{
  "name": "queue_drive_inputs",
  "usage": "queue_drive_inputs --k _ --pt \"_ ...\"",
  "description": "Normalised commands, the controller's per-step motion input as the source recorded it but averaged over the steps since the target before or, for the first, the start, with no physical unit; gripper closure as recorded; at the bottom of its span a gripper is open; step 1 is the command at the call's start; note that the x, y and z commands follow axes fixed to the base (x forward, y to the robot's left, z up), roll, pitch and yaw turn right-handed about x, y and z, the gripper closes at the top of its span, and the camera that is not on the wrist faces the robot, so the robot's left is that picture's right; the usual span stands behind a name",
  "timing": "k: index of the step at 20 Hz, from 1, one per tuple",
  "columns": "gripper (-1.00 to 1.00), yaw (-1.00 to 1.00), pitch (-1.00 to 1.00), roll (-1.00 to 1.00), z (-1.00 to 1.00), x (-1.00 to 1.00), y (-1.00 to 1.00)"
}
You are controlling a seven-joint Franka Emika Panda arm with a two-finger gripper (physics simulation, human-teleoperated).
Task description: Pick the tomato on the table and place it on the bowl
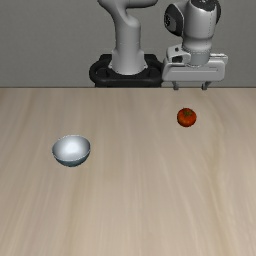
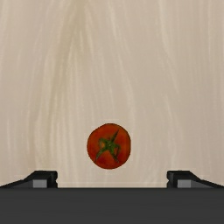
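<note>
A metal bowl waits on the wooden table, well apart from the pincer, off toward the exterior view's left. The tomato sits stem-up on bare wood, just below the pincer and a little ahead of it, touching nothing. The pincer hangs above it, released and empty, its fingers spread wider than the fruit, a stance that looks set for a straight drop around it. From the wrist view the tomato lies nearly centred between the fingertips, so little sideways correction seems needed. The pick is not yet begun.
</note>
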Motion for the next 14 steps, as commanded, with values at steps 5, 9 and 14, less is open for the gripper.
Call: queue_drive_inputs --k 5,9,14 --pt "-1.00 0.00 0.00 0.00 -1.00 0.00 0.00" --pt "-1.00 0.00 0.00 0.00 -1.00 0.00 0.00" --pt "1.00 0.00 0.00 0.00 0.00 0.00 0.00"
